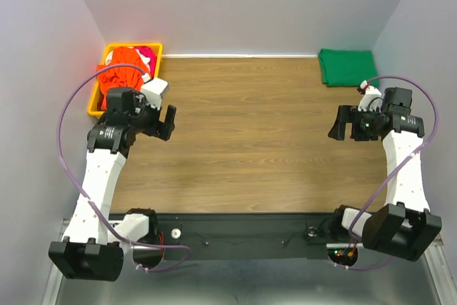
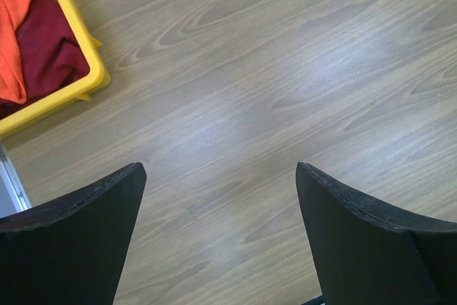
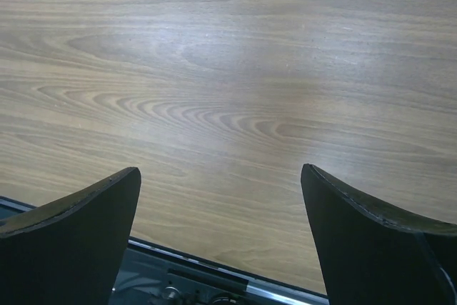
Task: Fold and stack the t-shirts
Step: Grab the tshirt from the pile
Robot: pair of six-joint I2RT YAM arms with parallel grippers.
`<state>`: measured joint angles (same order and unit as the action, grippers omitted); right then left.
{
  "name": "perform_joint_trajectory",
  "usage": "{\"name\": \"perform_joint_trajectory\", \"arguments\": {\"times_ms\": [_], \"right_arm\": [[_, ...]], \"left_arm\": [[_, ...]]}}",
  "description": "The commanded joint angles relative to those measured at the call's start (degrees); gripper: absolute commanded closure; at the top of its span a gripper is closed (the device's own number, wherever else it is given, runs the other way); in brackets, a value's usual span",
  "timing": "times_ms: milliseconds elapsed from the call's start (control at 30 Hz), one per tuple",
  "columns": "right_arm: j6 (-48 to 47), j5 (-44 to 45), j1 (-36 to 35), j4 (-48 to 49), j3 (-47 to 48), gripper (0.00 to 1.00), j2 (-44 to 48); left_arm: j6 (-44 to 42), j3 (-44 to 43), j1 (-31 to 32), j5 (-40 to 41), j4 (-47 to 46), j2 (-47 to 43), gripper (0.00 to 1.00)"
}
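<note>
L gripper [image 1: 168, 123], R gripper [image 1: 339, 124]: jaws apart, empty. Orange tee [image 1: 125, 69] heaped upper left; green tee [image 1: 348, 66] folded upper right, prob. stack base.

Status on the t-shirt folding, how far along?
Done: one dark green t-shirt lies folded at the table's far right corner. In hand: nothing; the left gripper and right gripper are both open and empty. Left: the orange t-shirt, dark red t-shirt and magenta t-shirt lie heaped in the yellow bin.
</note>
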<state>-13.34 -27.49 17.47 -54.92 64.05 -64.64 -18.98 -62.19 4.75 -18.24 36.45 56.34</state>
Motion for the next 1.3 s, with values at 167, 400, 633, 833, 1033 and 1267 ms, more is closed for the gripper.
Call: {"name": "perform_joint_trajectory", "arguments": {"times_ms": [167,400,633,833,1033,1267], "right_arm": [[1.91,-7.14,-0.34,4.81,3.01,0.0,1.18],[3.68,-8.11,-0.34,7.01,1.43,0.0,0.04],[5.08,-6.27,-0.34,11.57,-3.05,0.0,0.92],[4.47,-3.8,-0.34,13.26,-3.41,0.0,-0.4],[4.2,-3.1,-0.34,13.34,-2.53,0.0,-2.07],[7.37,1.64,-0.34,13.26,0.11,0.0,-5.49]], "left_arm": [[-1.05,-19.52,-3.24,1.89,-2.96,15.54,0.01],[-2.11,-42.01,-11.68,0.84,-1.91,38.12,0.02],[-3.69,-65.48,-15.56,0.31,3.28,60.44,0.03],[-4.4,-67.62,-17.32,3.82,-0.14,69.24,0.05],[-5.27,-69.38,-18.73,7.25,-2.52,76.81,0.06],[-4.4,-68.68,-20.66,6.64,-4.8,79.02,0.34]]}}
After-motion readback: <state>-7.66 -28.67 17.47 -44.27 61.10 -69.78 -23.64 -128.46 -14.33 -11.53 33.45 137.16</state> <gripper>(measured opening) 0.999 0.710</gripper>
